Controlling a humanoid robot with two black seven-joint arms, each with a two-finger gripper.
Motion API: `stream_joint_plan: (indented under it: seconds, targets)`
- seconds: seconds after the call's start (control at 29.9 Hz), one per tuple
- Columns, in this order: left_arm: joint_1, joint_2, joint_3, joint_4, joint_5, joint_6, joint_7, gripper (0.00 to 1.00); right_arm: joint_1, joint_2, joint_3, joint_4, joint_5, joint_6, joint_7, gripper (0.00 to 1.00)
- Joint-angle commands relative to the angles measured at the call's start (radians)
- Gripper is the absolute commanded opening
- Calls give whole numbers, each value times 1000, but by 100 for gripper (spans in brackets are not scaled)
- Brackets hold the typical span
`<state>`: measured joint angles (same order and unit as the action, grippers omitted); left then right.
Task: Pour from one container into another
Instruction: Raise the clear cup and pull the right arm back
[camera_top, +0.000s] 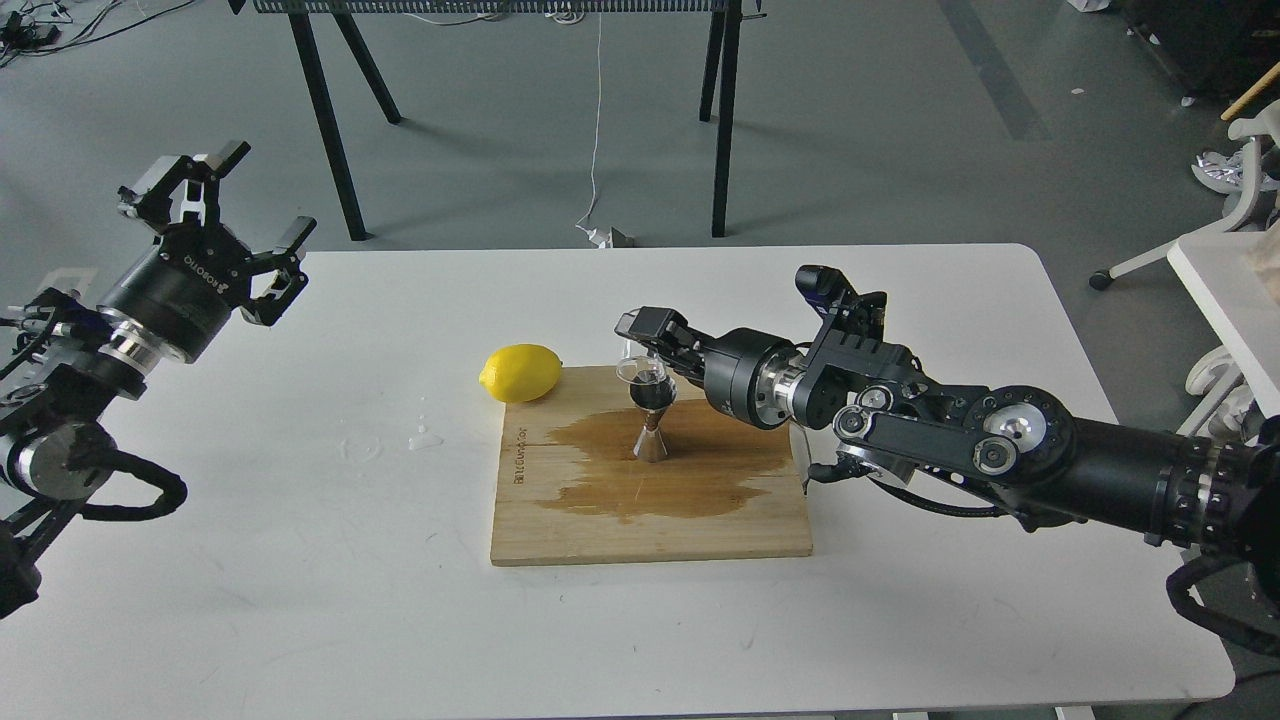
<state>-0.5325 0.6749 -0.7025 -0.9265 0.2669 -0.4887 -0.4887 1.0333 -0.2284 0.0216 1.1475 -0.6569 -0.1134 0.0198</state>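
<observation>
The near stretch of the white table (300, 600) is lying bare of objects. Farther in, a wooden board (600, 530) is resting flat near the table's middle, and a wide brown stain (690, 470) is spreading across its surface. A short line of lettering is running along the board's left edge; it is too small to read.

On the board, inside the stain, the jigger (652, 430) is standing upright on its lower cone. Its upper cone is looking dark. Directly above its mouth, the cup (638, 370) is being held tilted, its rim just over the jigger. Whether the two are touching cannot be told.

The right arm is reaching in low from the right edge, its forearm passing over the table's right side. The right gripper (650, 345) is pinching the cup between its fingers.

Left of the board, small wet spots (425, 438) are glistening on the table. At the board's far left corner, a lemon (520, 372) is lying partly on the wood.

At the far left, the left arm is hanging raised over the table's edge. The left gripper (225, 215) is spread wide, gripping nothing, well apart from the board.

Beyond the table, black legs (722, 120) of another stand are rising from the grey floor.
</observation>
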Motion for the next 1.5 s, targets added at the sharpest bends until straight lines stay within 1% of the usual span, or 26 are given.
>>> stream_joint_plan:
  seconds: [0.0, 0.17, 0.3, 0.47, 0.6, 0.74, 0.8, 1.0, 1.17, 1.34, 1.47]
  targets:
    - [0, 0, 0, 0, 0, 0, 0, 90, 2, -9, 20, 3, 8, 0, 3, 34]
    - [0, 2, 0, 0, 0, 0, 0, 90, -18, -38, 86, 37, 39, -3, 9, 34]
    - [0, 6, 1, 0, 0, 0, 0, 90, -82, -78, 168, 78, 83, 1, 12, 34]
    - [0, 5, 0, 0, 0, 0, 0, 90, -257, -140, 388, 158, 160, 12, 41, 34]
    - [0, -2, -2, 0, -6, 0, 0, 90, -456, -154, 625, 218, 252, 21, 80, 34]
    - [3, -3, 0, 0, -6, 0, 0, 90, -663, -134, 895, 259, 391, 75, 97, 34]
    - [3, -3, 0, 0, -8, 0, 0, 90, -754, -99, 1021, 259, 480, 99, 112, 34]
    - [3, -3, 0, 0, -8, 0, 0, 90, -909, -5, 1257, 232, 703, 129, 121, 34]
    - [5, -3, 0, 0, -8, 0, 0, 90, -950, 66, 1330, 143, 844, 126, 120, 34]
    - [5, -3, 0, 0, -8, 0, 0, 90, -961, 70, 1328, 37, 962, 106, 118, 34]
    - [5, -3, 0, 1, -6, 0, 0, 90, -955, 73, 1322, -29, 977, 103, 114, 34]
